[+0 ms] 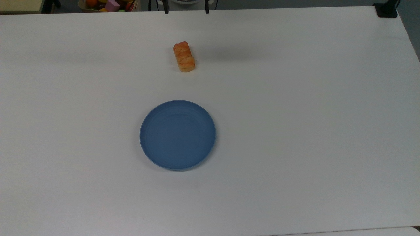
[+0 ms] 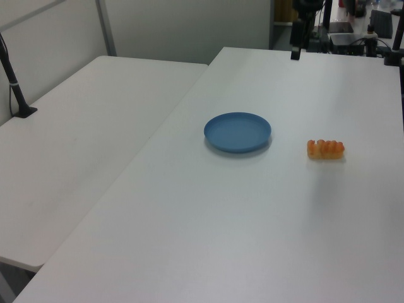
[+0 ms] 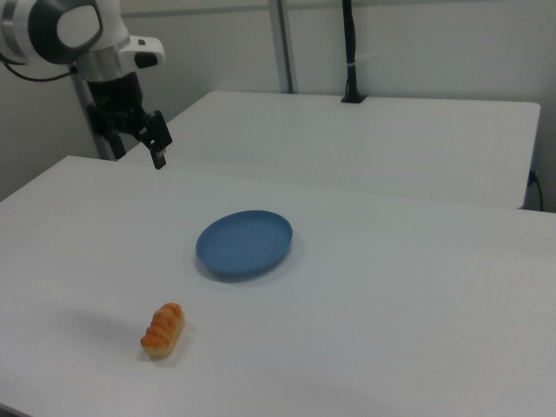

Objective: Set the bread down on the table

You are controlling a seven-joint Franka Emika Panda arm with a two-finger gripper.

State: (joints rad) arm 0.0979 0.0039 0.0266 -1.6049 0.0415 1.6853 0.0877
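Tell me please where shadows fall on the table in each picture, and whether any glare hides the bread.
Top view: a soft grey shadow lies on the table at the bread's right; no glare on it. Left view: a faint shadow sits under the blue plate's near edge. Right view: a dim shadow spreads left of the bread; the gripper hangs above the table.

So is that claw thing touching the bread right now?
Apart. In the right view the gripper hangs high and well away from the bread, which lies alone on the table.
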